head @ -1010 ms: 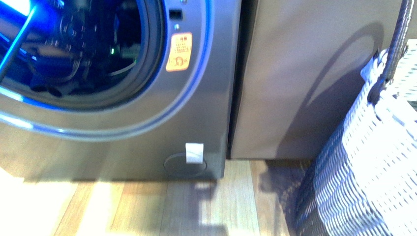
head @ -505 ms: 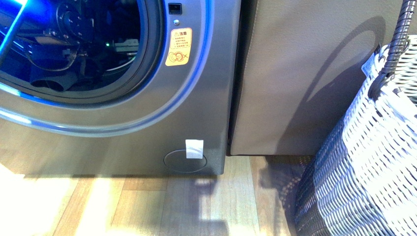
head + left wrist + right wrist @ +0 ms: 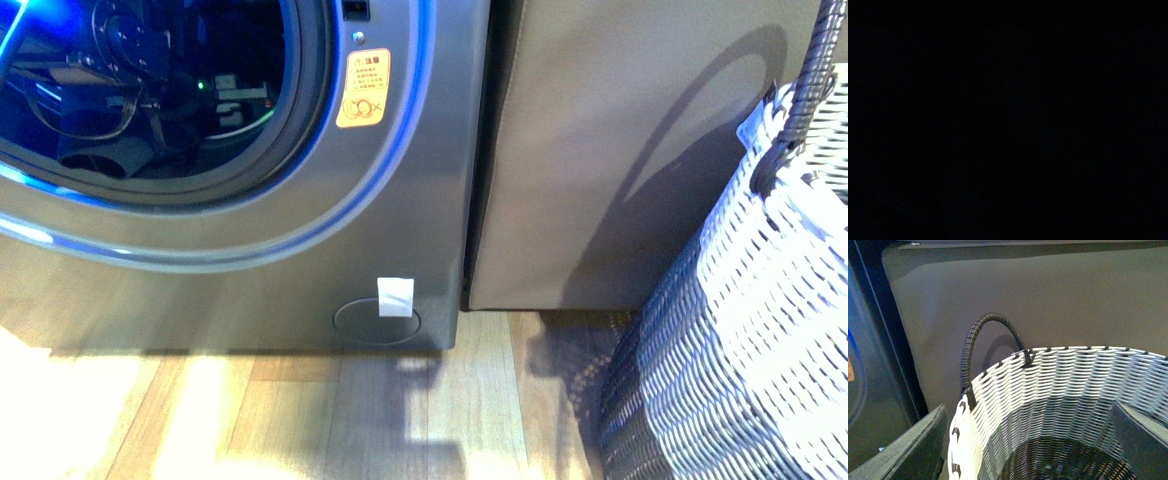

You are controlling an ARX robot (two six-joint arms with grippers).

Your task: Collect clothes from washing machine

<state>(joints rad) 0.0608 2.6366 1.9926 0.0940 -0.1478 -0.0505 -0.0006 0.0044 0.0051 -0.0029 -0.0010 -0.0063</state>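
Filling the left half of the front view, the grey washing machine [image 3: 250, 230] stands on a wooden floor [image 3: 300, 420], its round port cut off by the upper left corner. A brown ottoman [image 3: 640, 150] sits just beside it, and the woven basket [image 3: 760, 330] rises at the far right, well apart from the port.

Inside the port, the left arm [image 3: 130, 45] shows as black joints and cables lit blue. Its claw cannot be made out there, and the left wrist view is dark, so whether it is wide, narrow or holding cloth cannot be told. Dark folds low in the port may be the clothes [image 3: 100, 158], close under the arm, though they blur into its parts.

In the right wrist view, the right gripper [image 3: 1029, 409] hangs over the basket with its fingers [image 3: 903, 450] spread wide and nothing between them. The basket's handle [image 3: 983, 335] arches near one finger. The machine is only a grey strip at that view's edge, so this claw is far from the drum.

On the machine's face, the orange sticker [image 3: 362, 88] lies beside the port rim and a white label [image 3: 395, 297] hangs low over a round cover [image 3: 377, 322].

Against a second ago, the sticker and label sit slightly higher in frame, and the arm's parts have shifted left within the port.
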